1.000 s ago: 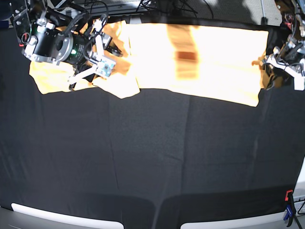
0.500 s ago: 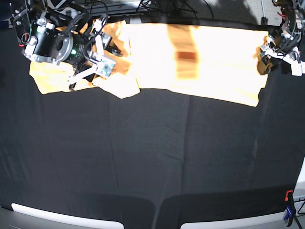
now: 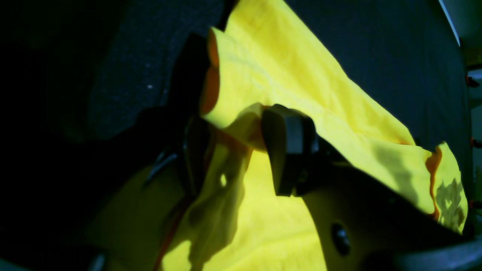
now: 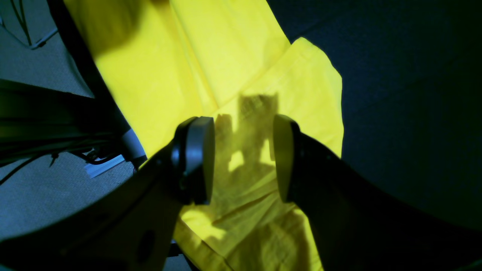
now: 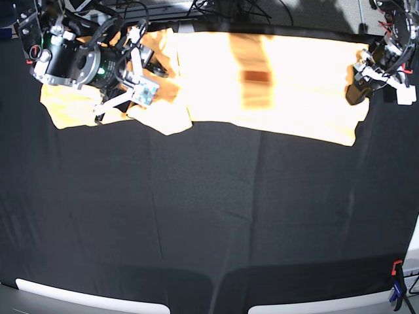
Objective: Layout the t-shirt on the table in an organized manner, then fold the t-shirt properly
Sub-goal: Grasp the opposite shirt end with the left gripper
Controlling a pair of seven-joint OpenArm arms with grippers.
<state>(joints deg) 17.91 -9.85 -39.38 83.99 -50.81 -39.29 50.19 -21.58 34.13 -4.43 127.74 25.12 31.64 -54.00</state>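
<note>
Left tool now further onto soft, creased t-shirt edge.

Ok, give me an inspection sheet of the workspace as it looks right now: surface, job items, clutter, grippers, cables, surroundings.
Surface: table covered in black cloth, mostly bare in front.
Job's things: t-shirt lying along the far edge, right part spread fairly flat, left end bunched and wrinkled.
Clutter: nothing seen on the cloth.
Grippers: right gripper open, jaws hanging over the bunched end of the shirt; left gripper at the shirt's opposite end with a fold of fabric between its jaws, whether it is clamped cannot be told.
Cables: black cables behind the far edge.
Surroundings: clamp at the near right edge; grey floor beyond the table.
</note>
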